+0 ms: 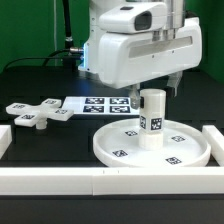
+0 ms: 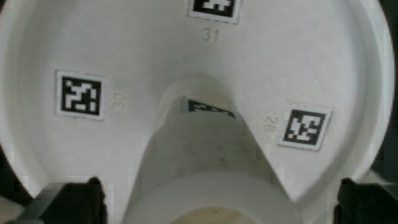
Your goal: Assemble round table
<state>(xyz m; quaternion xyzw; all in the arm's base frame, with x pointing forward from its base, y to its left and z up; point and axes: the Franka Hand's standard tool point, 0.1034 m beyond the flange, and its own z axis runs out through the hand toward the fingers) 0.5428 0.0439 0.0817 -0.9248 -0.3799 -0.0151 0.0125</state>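
The large round rimmed disc point(image 1: 108, 150) lies flat on the black table. The short cylinder leg point(image 1: 152, 118) stands upright at its middle. The cross-shaped piece point(image 1: 40, 112) lies apart, at the exterior view's left. My gripper point(image 1: 157, 90) hangs around the leg's upper part, open and empty. In the wrist view the leg point(image 2: 217, 150) rises between the two dark fingers point(image 2: 80, 205). There is a gap on each side of the leg. The disc point(image 2: 134, 50) with its tags fills the background. My gripper point(image 2: 217, 208) holds nothing.
The marker board point(image 1: 100, 103) lies behind the disc. A long white border block point(image 1: 100, 181) runs along the front. Another block point(image 1: 215, 140) is at the exterior view's right, and a short one point(image 1: 4, 136) is at its left.
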